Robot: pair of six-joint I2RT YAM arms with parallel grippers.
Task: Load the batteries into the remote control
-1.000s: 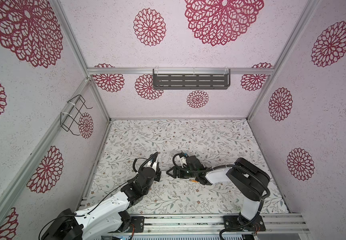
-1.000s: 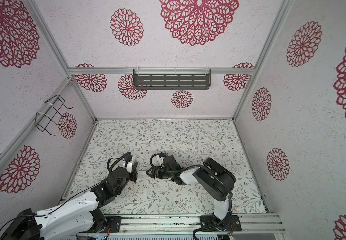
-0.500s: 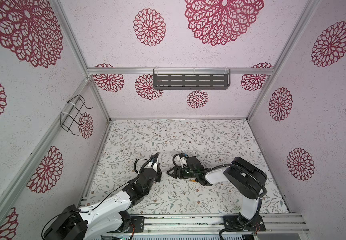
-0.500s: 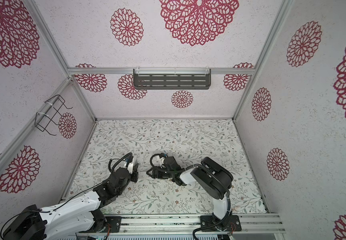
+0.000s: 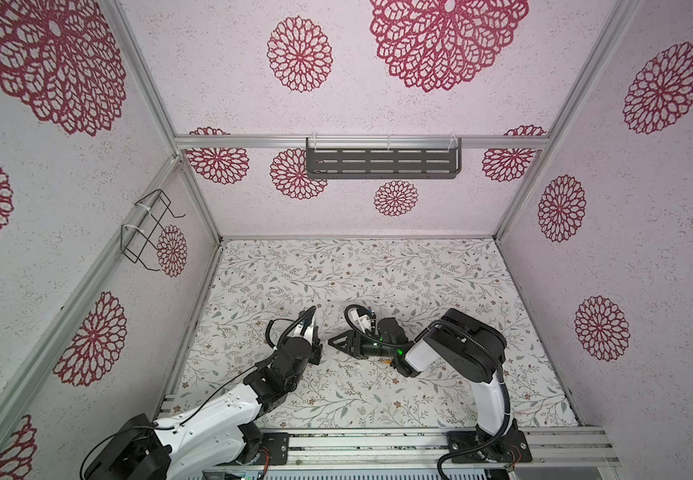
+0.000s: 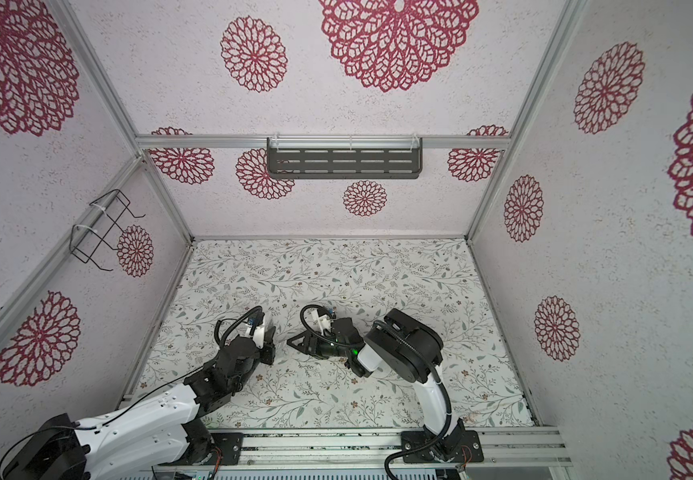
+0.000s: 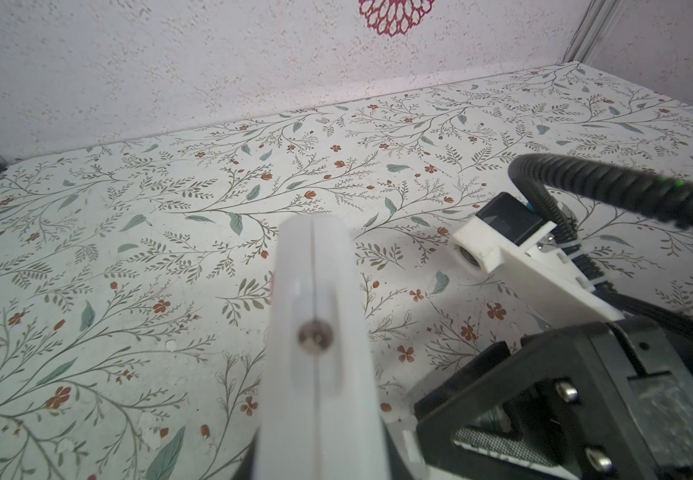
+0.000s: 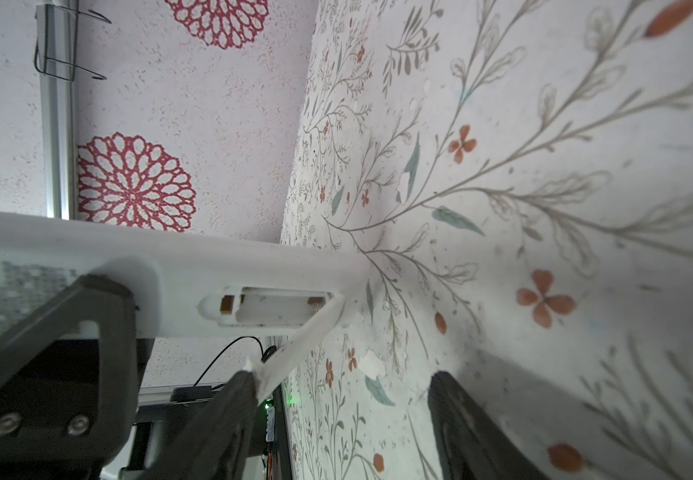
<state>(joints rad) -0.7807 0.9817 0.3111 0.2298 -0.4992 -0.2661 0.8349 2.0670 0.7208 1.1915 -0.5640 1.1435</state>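
Note:
My left gripper [image 5: 315,350] is shut on the remote control [image 7: 315,291], a slim white bar that points down from its jaws toward the table. In the right wrist view the remote control [image 8: 212,266] shows its back. The battery compartment [image 8: 270,309] is uncovered and holds nothing. Its thin white cover [image 8: 299,345] hangs slanted from the compartment's end, and its free edge rests against one finger [image 8: 228,403] of my right gripper [image 8: 340,382]. That gripper [image 5: 332,342] is open, close beside the left one. An orange sliver of a battery [image 5: 387,363] peeks out from under my right wrist.
The floral table [image 5: 357,274] is walled in at the back and on both sides. A dark slotted shelf [image 5: 382,163] hangs on the back wall and a wire rack [image 5: 149,228] on the left wall. The arms' rail [image 5: 378,444] runs along the front edge.
My left gripper with the remote control has stayed in about the same place. The right gripper has edged slightly toward it.

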